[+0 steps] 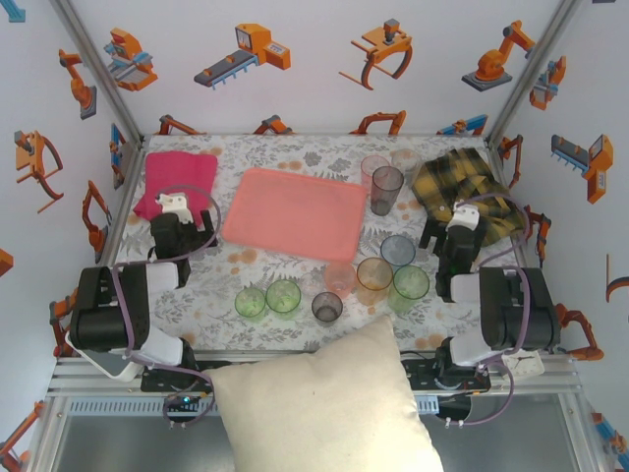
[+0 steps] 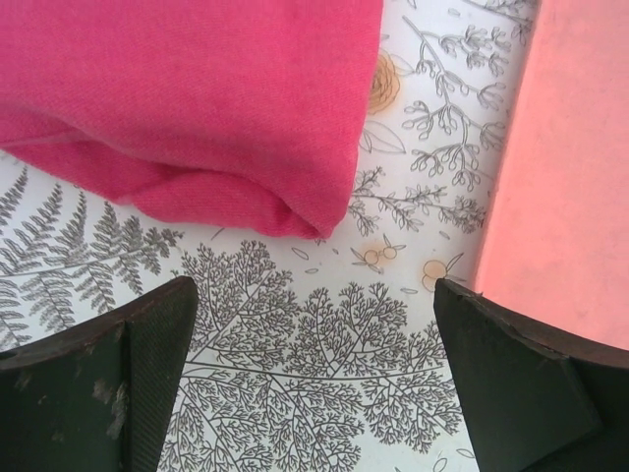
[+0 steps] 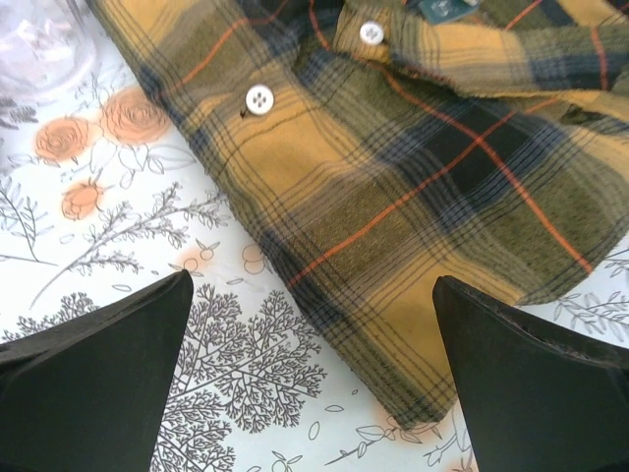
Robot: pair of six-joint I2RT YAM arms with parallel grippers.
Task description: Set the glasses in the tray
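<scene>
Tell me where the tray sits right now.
In the top view the tray lies mid-table, between the magenta cloth on its left and a smoky tumbler on its right.

Brightly and evenly lit from above, diffuse, without harsh glare. Soft narrow shadow under the fold of the magenta cloth (image 2: 197,108) and along the plaid shirt (image 3: 442,197) edge. Crisp on fabric weave; slightly soft on the left gripper's fingers (image 2: 98,393) and on a translucent tumbler (image 3: 44,39) at a frame corner.
</scene>
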